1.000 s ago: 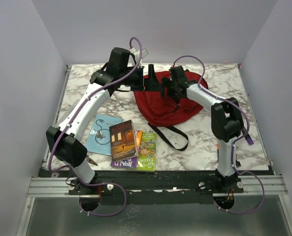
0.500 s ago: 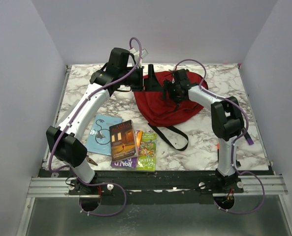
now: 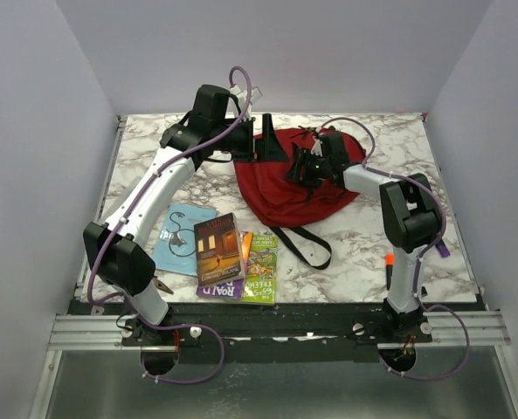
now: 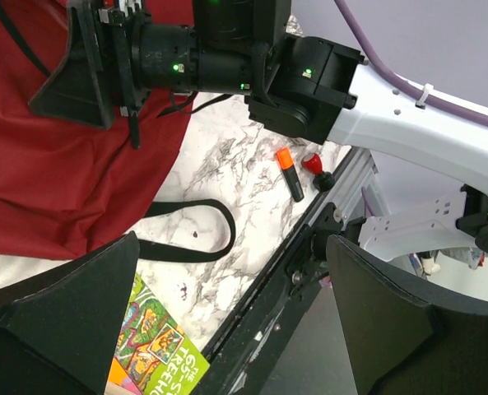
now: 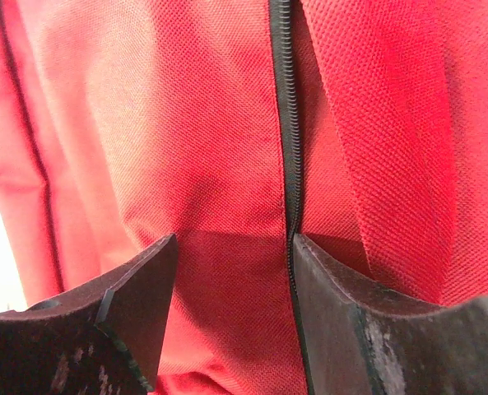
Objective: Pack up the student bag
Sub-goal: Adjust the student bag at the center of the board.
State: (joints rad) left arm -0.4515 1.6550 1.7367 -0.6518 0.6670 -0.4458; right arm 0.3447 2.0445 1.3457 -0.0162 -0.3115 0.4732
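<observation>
The student bag (image 3: 285,188) is a dark-red backpack lying flat at the back middle of the table, with a black strap (image 3: 307,244) trailing toward the front. My right gripper (image 3: 299,166) is open and tipped down onto the bag's top. In the right wrist view its jaws (image 5: 231,255) straddle red fabric, right beside a black zipper line (image 5: 288,123), and hold nothing. My left gripper (image 3: 265,144) is open and empty, hovering over the bag's back left edge. The bag also shows in the left wrist view (image 4: 54,173).
Several books lie at the front left: a light-blue one (image 3: 184,236), a dark one (image 3: 219,247), a green one (image 3: 260,266) and a purple one (image 3: 217,289). An orange marker (image 3: 388,259) lies by the right arm's base, also in the left wrist view (image 4: 290,173).
My right gripper has swung a little forward and down onto the bag, its wrist moving right. The bag's left edge has shifted slightly. The left arm has not moved.
</observation>
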